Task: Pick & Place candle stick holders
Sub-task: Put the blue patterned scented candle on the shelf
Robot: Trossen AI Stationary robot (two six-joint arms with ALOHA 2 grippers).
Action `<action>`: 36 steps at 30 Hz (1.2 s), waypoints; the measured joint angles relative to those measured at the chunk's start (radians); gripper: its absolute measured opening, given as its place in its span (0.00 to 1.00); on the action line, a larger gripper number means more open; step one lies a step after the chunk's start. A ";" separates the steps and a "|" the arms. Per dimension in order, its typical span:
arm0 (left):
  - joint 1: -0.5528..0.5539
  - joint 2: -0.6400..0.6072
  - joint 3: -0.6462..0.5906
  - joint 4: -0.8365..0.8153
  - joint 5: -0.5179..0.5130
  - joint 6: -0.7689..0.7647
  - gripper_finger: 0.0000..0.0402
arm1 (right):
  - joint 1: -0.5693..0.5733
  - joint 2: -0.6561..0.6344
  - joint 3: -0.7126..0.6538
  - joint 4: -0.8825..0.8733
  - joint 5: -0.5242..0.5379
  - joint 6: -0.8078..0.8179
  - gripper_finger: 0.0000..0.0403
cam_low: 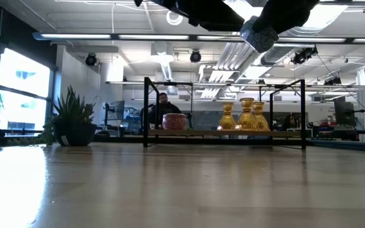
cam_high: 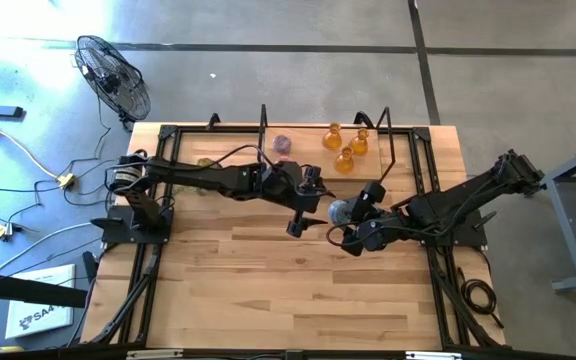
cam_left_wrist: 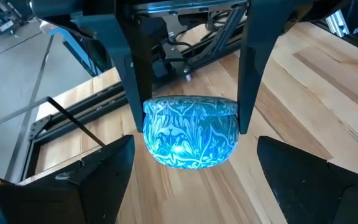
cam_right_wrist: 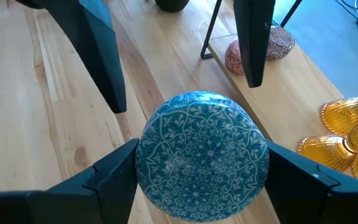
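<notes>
My right gripper (cam_right_wrist: 201, 186) is shut on the light blue patterned holder (cam_high: 338, 211), high above the table's middle; the holder also shows in the low view (cam_low: 258, 35). My left gripper (cam_high: 306, 207) is open just left of it, its fingers (cam_right_wrist: 101, 56) apart and clear of the glass. In the left wrist view it (cam_left_wrist: 194, 186) faces the holder (cam_left_wrist: 191, 130). Three amber holders (cam_high: 345, 148) and one pink holder (cam_high: 282, 145) stand on their bases at the table's far side. A pinkish-purple holder shows beside the pink one. My right gripper pinches the blue holder's round wall (cam_right_wrist: 148, 168) between its two fingers, one on each opposite side. The fingers (cam_left_wrist: 132, 68) come from the table's right side. The holder is lifted clear of the table.
A black wire frame (cam_low: 146, 111) stands around the far strip of the table where the amber (cam_low: 246, 117) and pink (cam_low: 174, 120) holders stand. A potted plant (cam_low: 73, 120) shows at the far left. Bare wood (cam_high: 268, 290) lies toward the near edge.
</notes>
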 joint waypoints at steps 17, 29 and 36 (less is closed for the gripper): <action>0.000 0.079 0.048 0.019 0.029 -0.010 0.83 | 0.000 0.000 0.000 0.000 -0.008 0.000 0.69; 0.000 0.091 0.061 0.020 0.042 -0.026 0.83 | 0.000 0.000 0.000 0.000 -0.010 -0.008 0.69; 0.000 0.114 0.062 -0.001 0.055 -0.020 0.83 | 0.000 0.001 -0.002 -0.011 -0.023 -0.006 0.69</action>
